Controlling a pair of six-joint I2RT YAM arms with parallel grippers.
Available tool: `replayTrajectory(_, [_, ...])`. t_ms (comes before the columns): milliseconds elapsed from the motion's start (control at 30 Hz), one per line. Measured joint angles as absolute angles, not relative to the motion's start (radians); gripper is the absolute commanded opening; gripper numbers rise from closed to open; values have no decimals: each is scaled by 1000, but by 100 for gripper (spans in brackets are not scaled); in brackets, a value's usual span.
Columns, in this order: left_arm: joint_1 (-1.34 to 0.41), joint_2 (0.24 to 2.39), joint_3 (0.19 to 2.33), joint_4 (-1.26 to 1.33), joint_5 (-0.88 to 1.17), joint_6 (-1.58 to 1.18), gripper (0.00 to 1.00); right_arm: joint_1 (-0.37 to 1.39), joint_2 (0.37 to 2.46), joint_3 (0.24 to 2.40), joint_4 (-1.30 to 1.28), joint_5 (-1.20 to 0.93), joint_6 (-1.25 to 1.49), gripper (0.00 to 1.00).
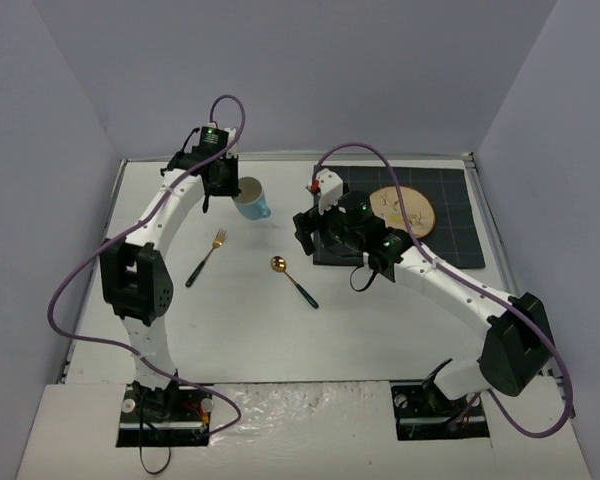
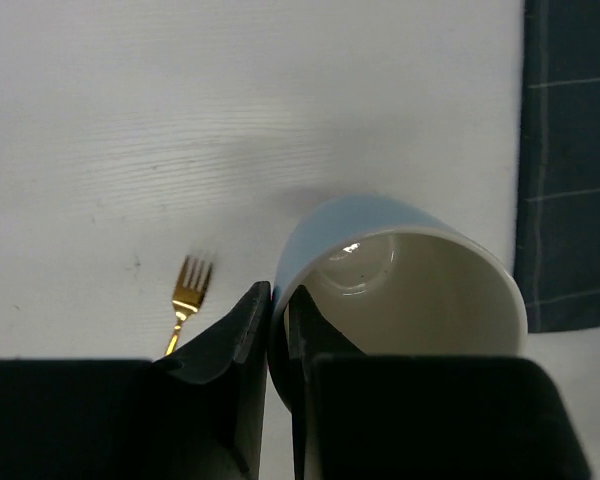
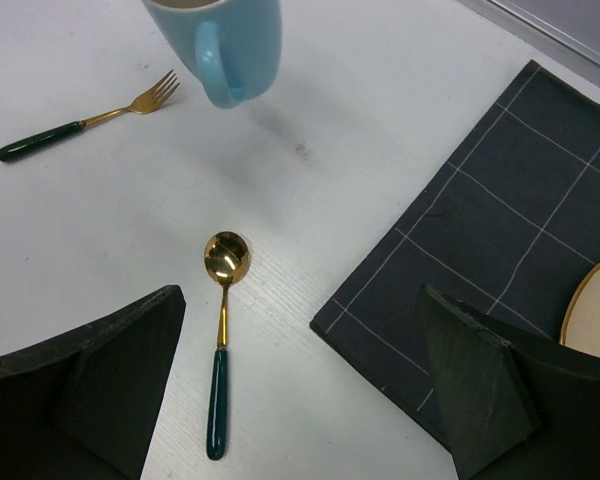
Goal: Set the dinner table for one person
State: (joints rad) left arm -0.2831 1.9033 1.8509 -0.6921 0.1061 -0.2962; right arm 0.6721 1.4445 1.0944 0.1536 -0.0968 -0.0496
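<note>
A white table (image 1: pixel 280 340) is seen from above, with two robot arms reaching across it from its near edge. The left pincer (image 2: pixel 278 296) is closed on the rim of a pale blue mug (image 2: pixel 410 270), one finger inside the wall and one outside. The mug hangs tilted near the far left of the table, seemingly clear of the surface (a soft shadow lies beneath it in the right wrist view). The right pincer (image 3: pixel 300 300) stands wide open and empty above a gold spoon (image 3: pixel 223 320) with a dark green handle. The spoon lies just beside a corner of a dark checked mat (image 3: pixel 500 200). A matching fork (image 1: pixel 208 256) lies to the left of the spoon, and a round wooden plate (image 1: pixel 402 210) sits on the mat.

Two risks seem likely. The thin pinch on the rim could let the tilted mug swivel or slip and drop onto the table. Carrying the mug toward the mat would also lead past the right arm, which sits in that path, so the two arms could collide.
</note>
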Motion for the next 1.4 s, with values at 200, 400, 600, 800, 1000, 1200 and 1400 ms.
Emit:
replayTrajectory(200, [-359, 1818, 1847, -723, 77, -333, 0, 696, 1547, 1185, 158, -101, -80, 81])
replayTrajectory(400, [-385, 1811, 1840, -749, 48, -347, 0, 716, 1602, 1222, 162, -103, -96, 73])
replayTrajectory(600, [-417, 1811, 1840, -783, 31, -350, 0, 727, 1643, 1256, 163, -104, -106, 60])
replayTrajectory(800, [-435, 1811, 1840, -789, 34, -353, 0, 728, 1660, 1266, 176, -105, -108, 54])
replayTrajectory(1000, [-438, 1811, 1840, -798, 33, -353, 0, 728, 1680, 1268, 178, -108, -107, 43])
replayTrajectory(1200, [-440, 1811, 1842, -801, 34, -354, 0, 730, 1683, 1268, 181, -118, -108, 30])
replayTrajectory(1400, [-446, 1812, 1842, -802, 31, -356, 0, 736, 1683, 1268, 183, -138, -109, 5])
